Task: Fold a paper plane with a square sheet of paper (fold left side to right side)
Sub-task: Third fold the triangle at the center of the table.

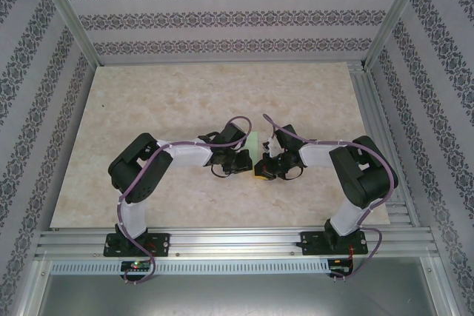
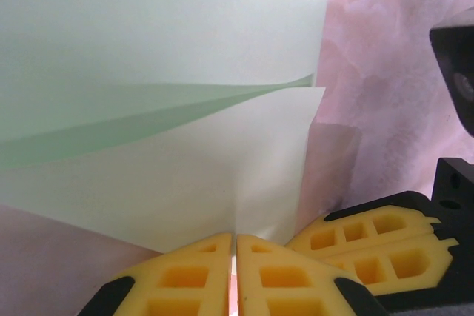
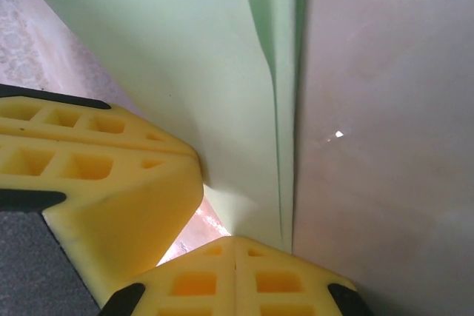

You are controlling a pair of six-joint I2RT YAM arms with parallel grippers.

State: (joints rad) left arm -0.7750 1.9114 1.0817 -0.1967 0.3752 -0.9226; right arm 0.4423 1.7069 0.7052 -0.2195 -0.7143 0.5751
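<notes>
The square sheet of paper (image 1: 254,141) is pale mint green and lies between the two wrists at mid table. In the left wrist view the sheet of paper (image 2: 163,168) shows folded layers, with one flap raised and a crease running down into my left gripper (image 2: 237,239). That gripper is shut on the paper's near edge. My right gripper (image 3: 235,240) is shut, with its tips against the paper (image 3: 185,72) beside a long folded edge. The left fingers (image 3: 111,175) sit close on its left. From above, the left gripper (image 1: 249,163) and right gripper (image 1: 264,171) nearly touch.
The marbled beige tabletop (image 1: 185,101) extends well beyond the paper on all sides. Aluminium rails (image 1: 237,240) run along the near edge where both arm bases are bolted. Patterned walls and frame posts enclose the back and sides.
</notes>
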